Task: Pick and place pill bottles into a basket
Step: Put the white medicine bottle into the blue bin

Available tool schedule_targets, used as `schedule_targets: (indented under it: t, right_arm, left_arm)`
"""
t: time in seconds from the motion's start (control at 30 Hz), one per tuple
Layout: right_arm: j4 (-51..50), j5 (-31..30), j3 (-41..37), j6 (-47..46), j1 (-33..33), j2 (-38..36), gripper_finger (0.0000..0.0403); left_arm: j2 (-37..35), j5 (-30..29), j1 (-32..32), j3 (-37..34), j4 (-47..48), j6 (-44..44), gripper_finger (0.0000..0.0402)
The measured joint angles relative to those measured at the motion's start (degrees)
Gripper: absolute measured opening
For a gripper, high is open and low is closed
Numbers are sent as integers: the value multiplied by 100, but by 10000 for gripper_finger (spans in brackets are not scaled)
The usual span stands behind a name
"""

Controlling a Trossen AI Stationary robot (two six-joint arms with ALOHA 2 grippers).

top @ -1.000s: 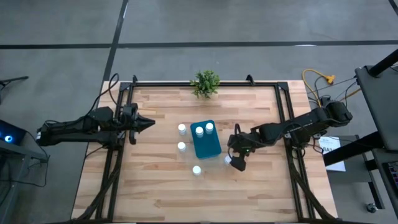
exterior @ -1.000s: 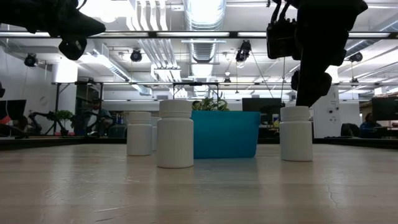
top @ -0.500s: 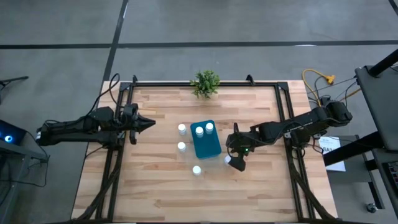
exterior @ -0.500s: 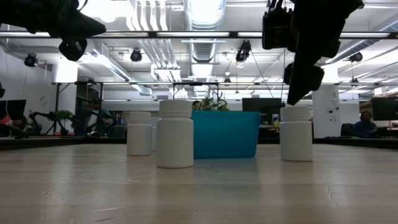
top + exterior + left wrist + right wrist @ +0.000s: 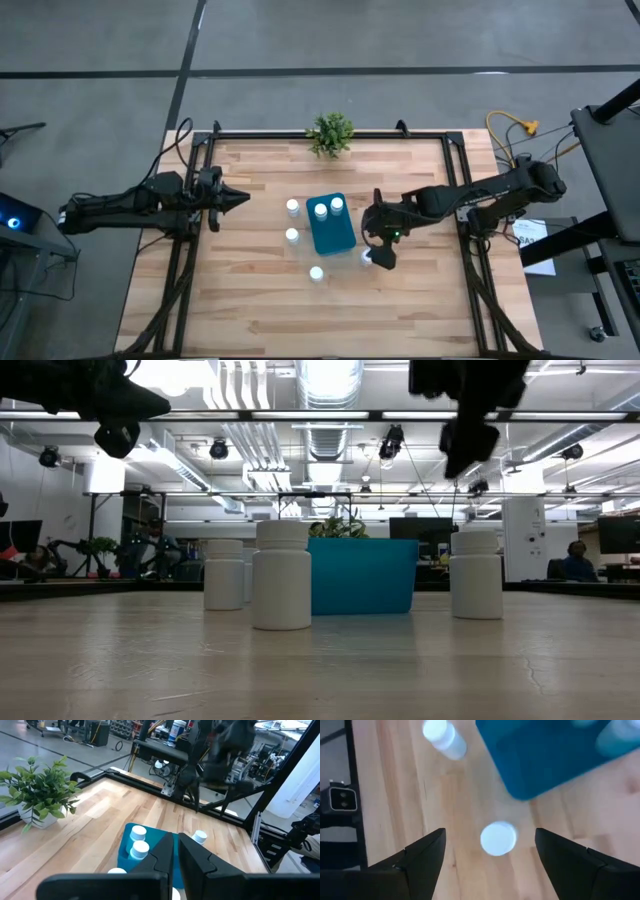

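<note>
The right hand [image 5: 490, 855] hangs spread wide, its dark angular fingers straddling a round-capped white pill bottle [image 5: 498, 838] directly beneath. Just beyond it sits the smooth teal basket [image 5: 555, 757] with rounded corners on the pale wood-grain bench [image 5: 400, 300]. The left hand [image 5: 240, 199], pinched closed, points from well away.

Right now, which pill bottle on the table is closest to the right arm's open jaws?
The pill bottle standing alone right of the basket, directly under the right gripper. The other loose bottles stand on the basket's far side, and two already sit inside it.
</note>
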State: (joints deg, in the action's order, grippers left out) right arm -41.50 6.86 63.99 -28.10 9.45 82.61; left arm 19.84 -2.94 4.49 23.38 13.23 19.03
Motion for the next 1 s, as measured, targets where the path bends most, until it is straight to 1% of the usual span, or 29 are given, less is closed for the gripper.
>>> schedule_targets:
  t: [0.17,0.27,0.4,0.57,0.7,0.8,0.9,1.0]
  right_arm:
    - [-899,-473,956,447,-6,0,289]
    - [-1347,-494,1475,575,-9,-1,285]
    - [-1898,-362,1937,655,-9,104,285]
    - [-2611,-72,2531,1087,-15,652,281]
    - [-3033,-49,3096,1483,-15,1171,274]
    - [-3129,-40,3453,1730,-15,1494,270]
    - [-3333,-34,3648,1959,-13,1780,265]
    - [-3552,-36,3678,2048,-13,1980,262]
  left_arm:
    - [0,2,1,0,50,6,8]
    - [-9,4,2,0,145,9,8]
    - [-11,4,1,0,157,9,8]
    - [-11,26,2,0,238,12,8]
    - [-19,24,0,0,286,20,8]
    - [-42,24,0,0,280,21,8]
    - [-65,22,1,0,280,27,8]
    - [-98,22,1,0,282,28,8]
